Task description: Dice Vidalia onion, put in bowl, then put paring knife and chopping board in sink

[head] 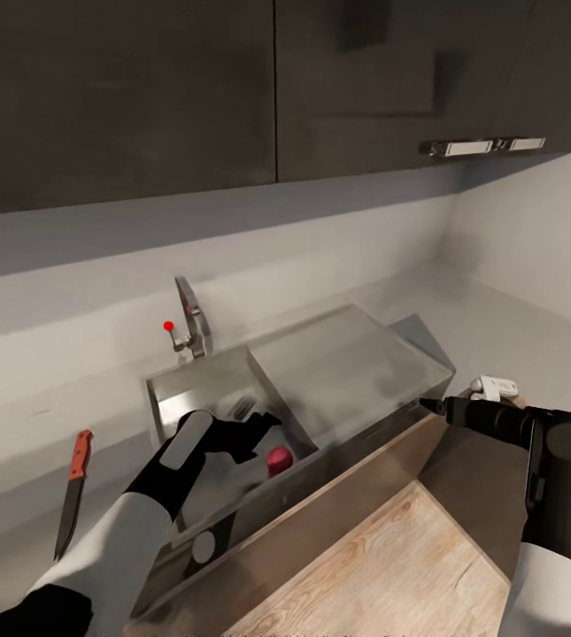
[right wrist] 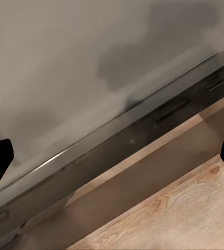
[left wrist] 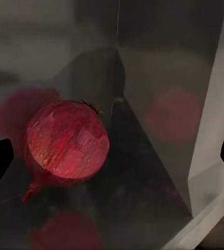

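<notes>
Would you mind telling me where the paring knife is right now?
In the head view, the paring knife lies on the countertop, left of the sink and the left arm.

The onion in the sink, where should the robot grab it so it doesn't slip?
Probably around its round middle. The Vidalia onion lies on the floor of the sink with its thin tail sticking out sideways, so that pointy end is a poor hold. The left gripper hangs above it, open, with the onion off toward one finger. Centre it first, then come straight down and close on the widest part.
</notes>
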Controlling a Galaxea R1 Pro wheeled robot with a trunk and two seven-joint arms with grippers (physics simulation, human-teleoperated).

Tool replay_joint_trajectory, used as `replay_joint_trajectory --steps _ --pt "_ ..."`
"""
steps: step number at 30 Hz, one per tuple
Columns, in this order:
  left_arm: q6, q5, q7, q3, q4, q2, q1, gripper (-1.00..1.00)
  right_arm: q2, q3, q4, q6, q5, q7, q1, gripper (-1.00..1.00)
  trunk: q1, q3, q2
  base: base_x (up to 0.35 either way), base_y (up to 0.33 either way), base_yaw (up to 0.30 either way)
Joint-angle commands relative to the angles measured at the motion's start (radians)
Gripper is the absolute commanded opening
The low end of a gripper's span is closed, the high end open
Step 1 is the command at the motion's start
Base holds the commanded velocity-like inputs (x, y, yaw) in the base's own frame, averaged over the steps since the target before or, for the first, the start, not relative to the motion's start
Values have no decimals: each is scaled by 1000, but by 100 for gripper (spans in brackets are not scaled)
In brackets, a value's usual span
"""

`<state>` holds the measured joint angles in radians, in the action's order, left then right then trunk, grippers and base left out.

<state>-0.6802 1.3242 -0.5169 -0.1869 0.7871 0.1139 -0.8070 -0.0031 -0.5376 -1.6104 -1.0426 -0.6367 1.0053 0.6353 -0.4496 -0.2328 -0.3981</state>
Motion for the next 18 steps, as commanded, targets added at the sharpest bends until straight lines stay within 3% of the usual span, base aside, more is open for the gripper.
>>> replay_joint_trajectory --steps 1,12,18 --pt "1 10 -7 -1 -2 0 -2 100 0 -1 -1 -5 -9 10 1 100 -1 -4 -2 0 0 0" --pt "2 3 3 -2 -20 1 -8 100 0 -1 0 -5 -9 10 1 100 -1 -21 -2 0 0 0" --pt "28 -74 22 -1 -30 4 -9 100 0 -1 0 -5 -9 10 1 100 -1 -30 -2 0 0 0"
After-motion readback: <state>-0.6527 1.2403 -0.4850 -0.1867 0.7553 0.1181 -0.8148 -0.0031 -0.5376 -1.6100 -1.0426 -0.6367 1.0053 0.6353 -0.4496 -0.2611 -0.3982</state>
